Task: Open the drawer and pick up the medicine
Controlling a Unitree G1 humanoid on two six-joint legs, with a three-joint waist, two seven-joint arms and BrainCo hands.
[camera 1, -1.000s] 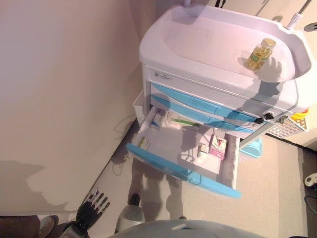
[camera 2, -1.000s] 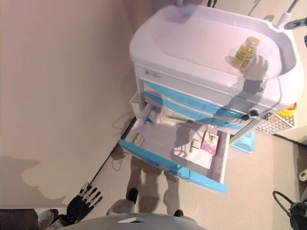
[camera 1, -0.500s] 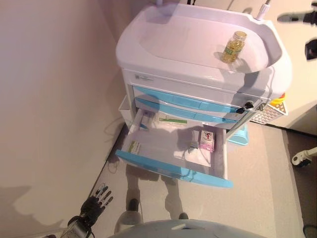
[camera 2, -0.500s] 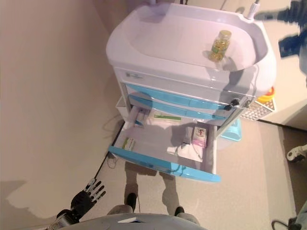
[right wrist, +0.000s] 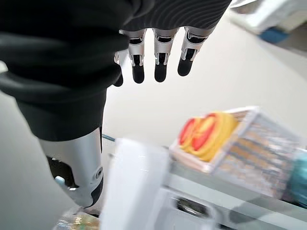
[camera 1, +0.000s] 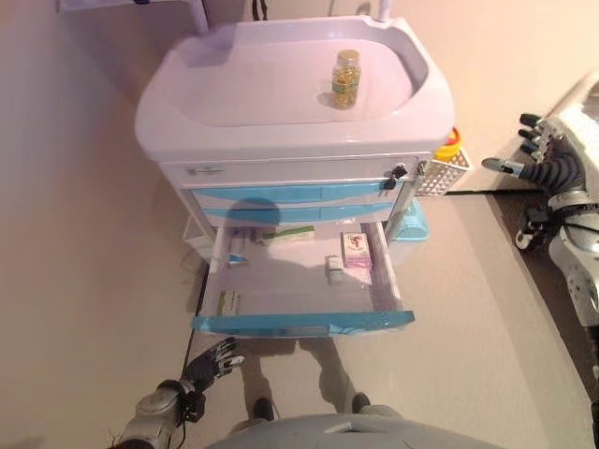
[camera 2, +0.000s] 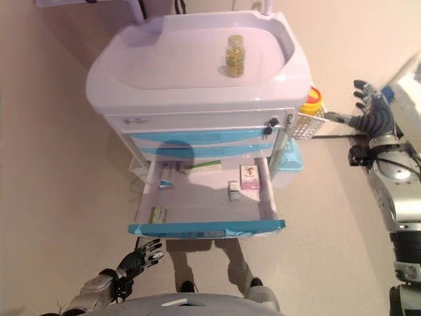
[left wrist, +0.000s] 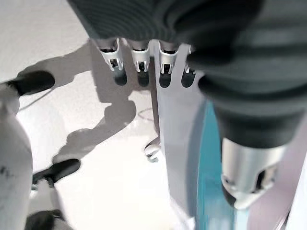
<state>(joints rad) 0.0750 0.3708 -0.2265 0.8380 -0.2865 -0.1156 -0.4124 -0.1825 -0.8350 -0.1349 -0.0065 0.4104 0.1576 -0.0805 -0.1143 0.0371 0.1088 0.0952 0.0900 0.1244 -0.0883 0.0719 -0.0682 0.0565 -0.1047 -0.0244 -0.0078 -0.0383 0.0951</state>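
White cart [camera 1: 281, 150], open drawer [camera 1: 299, 323], beige floor [camera 1: 468, 309]

No readable text anywhere in view.

A small label [camera 2: 139, 120] sits on the cart [camera 2: 197, 99] front above the drawers, and the boxes [camera 2: 249, 176] in the open drawer [camera 2: 205, 228] and the bottle [camera 2: 234, 55] on the surface carry printing, but all of it is too small to make out.

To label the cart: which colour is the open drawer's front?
Light blue drawer front, clearest in the right eye view.
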